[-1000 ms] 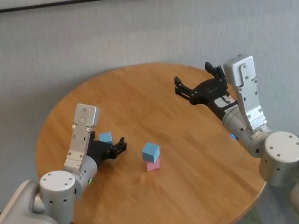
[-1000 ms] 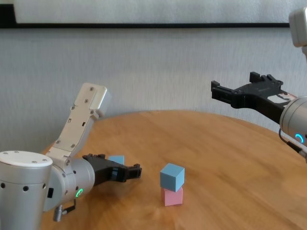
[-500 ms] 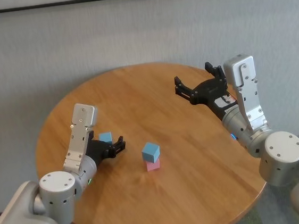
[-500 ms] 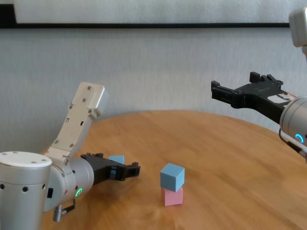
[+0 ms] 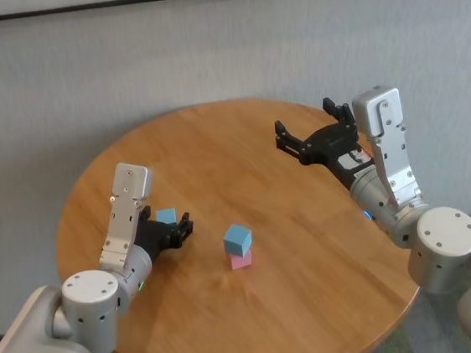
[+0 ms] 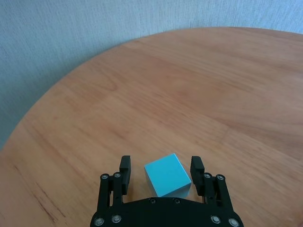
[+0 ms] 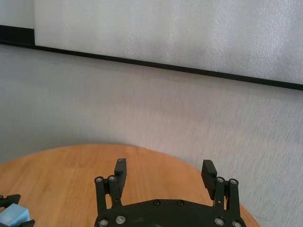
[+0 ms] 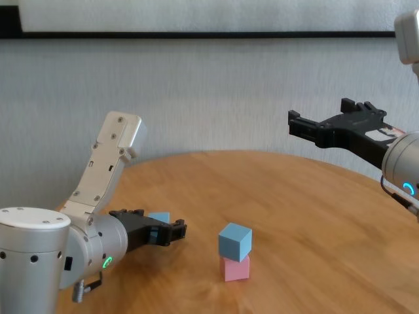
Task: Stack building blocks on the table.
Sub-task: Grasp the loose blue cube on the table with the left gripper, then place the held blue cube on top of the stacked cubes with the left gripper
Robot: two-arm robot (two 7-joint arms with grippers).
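Note:
On the round wooden table (image 5: 215, 145) a light blue block (image 5: 237, 239) sits on a pink block (image 5: 242, 261), slightly turned; the pair also shows in the chest view (image 8: 235, 240). A second light blue block (image 5: 164, 213) lies on the table to their left. My left gripper (image 5: 175, 223) is low at the table and open, with one finger on each side of this block (image 6: 166, 176); the fingers are close to its sides. My right gripper (image 5: 305, 120) is open and empty, held high above the table's far right (image 8: 319, 112).
A grey wall stands behind the table. The table's edge curves well behind the left block (image 6: 28, 118). Bare wood lies between the stack and my right arm (image 5: 388, 186).
My left gripper has barely moved, and the loose blue block sits between its fingers. The stack and my right arm have not moved.

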